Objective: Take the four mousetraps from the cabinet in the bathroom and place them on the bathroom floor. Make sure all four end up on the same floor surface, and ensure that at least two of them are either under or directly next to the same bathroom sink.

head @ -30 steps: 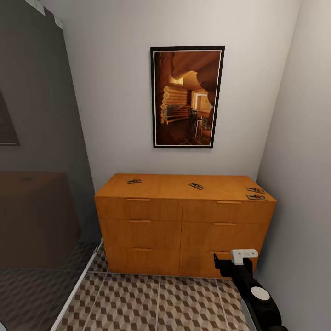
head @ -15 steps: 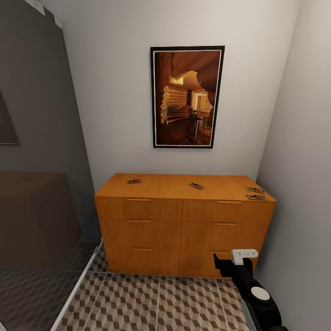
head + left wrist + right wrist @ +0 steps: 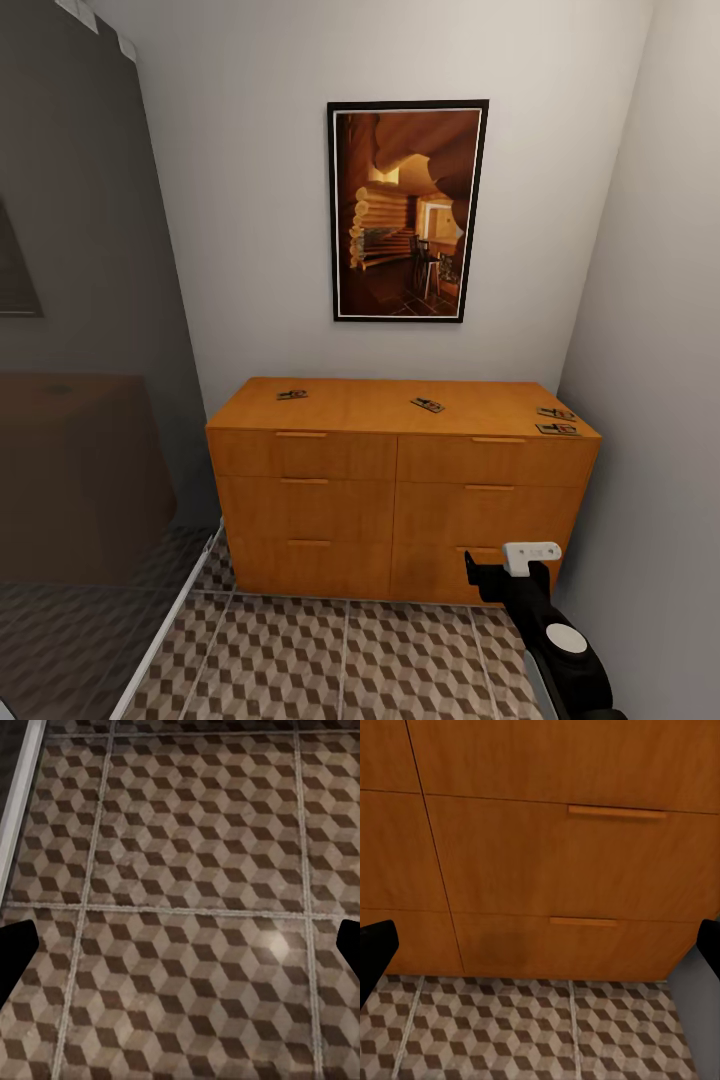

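Room: narrow bathroom corner with pale grey walls; the long low orange-brown wooden cabinet (image 3: pixel 402 480) stands against the back wall and serves as landmark.
Floor: bathroom floor (image 3: pixel 330 660) of large square tiles printed with brown, beige and white cubes, running up to the cabinet's foot.
Picture: tall black-framed picture (image 3: pixel 407 210) of a log interior, on the wall above the cabinet.
Glass: dark translucent panel (image 3: pixel 85 330) beside the cabinet's left end.
Mousetraps: four tiny flat brown wooden boards with dark metal parts, all lying on the cabinet's top; one mousetrap (image 3: pixel 292 395) near its left end, one (image 3: pixel 427 405) about mid-top, two (image 3: pixel 556 413) (image 3: pixel 557 430) just beside each other at its right end.
Right claw: black right claw (image 3: pixel 540 945) with fingers spread wide, empty, facing the cabinet's lower right drawers and their slim bar handles (image 3: pixel 617 812).
Left claw: black left claw (image 3: pixel 180 949) with fingers spread wide, empty, pointing down at the floor tiles well below the cabinet's top.
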You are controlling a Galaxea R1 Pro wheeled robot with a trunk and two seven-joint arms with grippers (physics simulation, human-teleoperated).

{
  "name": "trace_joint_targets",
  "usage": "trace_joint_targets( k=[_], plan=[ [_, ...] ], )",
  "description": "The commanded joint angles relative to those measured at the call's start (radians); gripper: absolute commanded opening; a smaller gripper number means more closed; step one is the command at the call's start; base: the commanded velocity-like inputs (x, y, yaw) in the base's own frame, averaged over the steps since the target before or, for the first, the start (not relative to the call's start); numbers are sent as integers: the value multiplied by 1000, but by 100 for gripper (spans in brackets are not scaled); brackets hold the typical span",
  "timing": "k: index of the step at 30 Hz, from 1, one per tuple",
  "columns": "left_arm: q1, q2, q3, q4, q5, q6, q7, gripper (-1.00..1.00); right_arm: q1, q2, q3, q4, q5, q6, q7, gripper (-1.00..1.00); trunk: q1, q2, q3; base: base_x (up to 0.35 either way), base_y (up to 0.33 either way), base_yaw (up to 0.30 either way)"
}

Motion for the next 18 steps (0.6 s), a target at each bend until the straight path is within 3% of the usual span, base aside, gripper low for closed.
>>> trace_joint_targets(
  k=[1,18],
  plan=[
    [0,0,-1,1,0,-3,3,100,-1,0,1,-1,7,7,-3,100,0,-1,-1,0,0,0],
    [0,0,-1,6,0,-3,3,100,-1,0,1,-1,7,8,-3,100,0,-1,-1,0,0,0]
  ],
)
